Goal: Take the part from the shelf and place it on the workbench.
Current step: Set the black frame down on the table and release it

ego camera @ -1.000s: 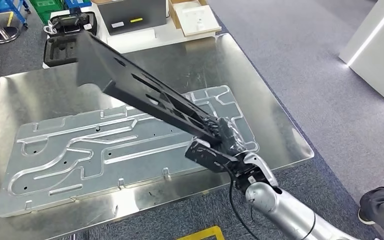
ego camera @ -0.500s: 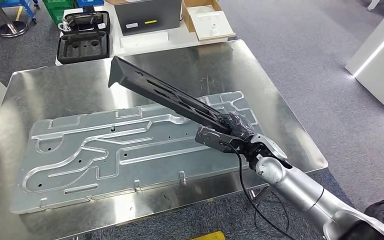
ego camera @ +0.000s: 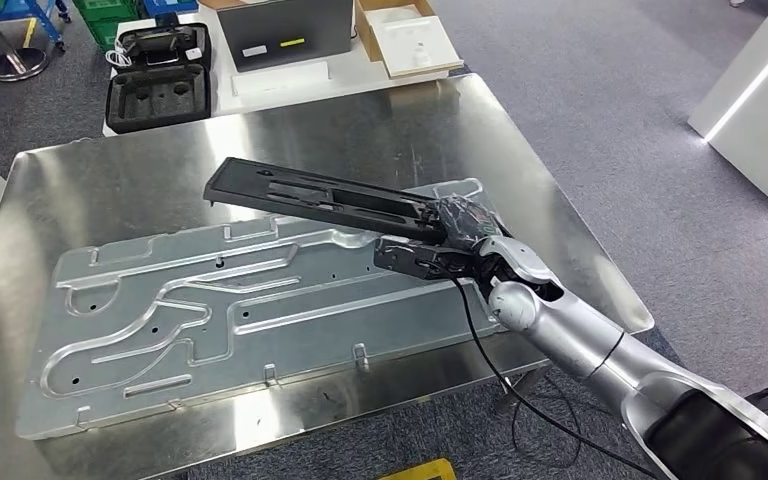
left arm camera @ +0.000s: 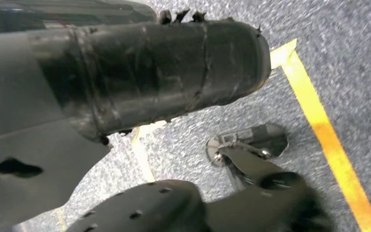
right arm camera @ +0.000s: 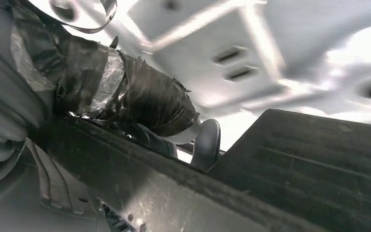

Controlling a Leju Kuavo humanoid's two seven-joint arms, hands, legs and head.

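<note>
**A:** What is the right hand (ego camera: 457,228) doing?

**B:** It holds one end of the long black part (ego camera: 310,193). Its taped fingers (right arm camera: 140,99) wrap around that end. In the head view the hand is right of the middle of the frame.

**A:** Where is the part?

**B:** From the hand it reaches toward the upper left of the frame. It lies almost flat, low over the shiny workbench (ego camera: 90,170). Its far end is over bare table. The end in the hand is above the big metal plate (ego camera: 210,310). I cannot tell if the part touches the table or the plate.

**A:** What is that plate like?

**B:** It is silver with curvy grooves in it. It lies flat across the lower left and middle of the workbench.

**A:** And the left hand (left arm camera: 140,72)?

**B:** In the left wrist view a thick dark taped finger is over grey carpet with a yellow line (left arm camera: 326,135). I cannot tell if that hand is wide or closed.

**A:** Anything else?

**B:** At the top left, past the workbench, there is an open black case (ego camera: 158,85). Beside it stands a grey box (ego camera: 280,30).
</note>
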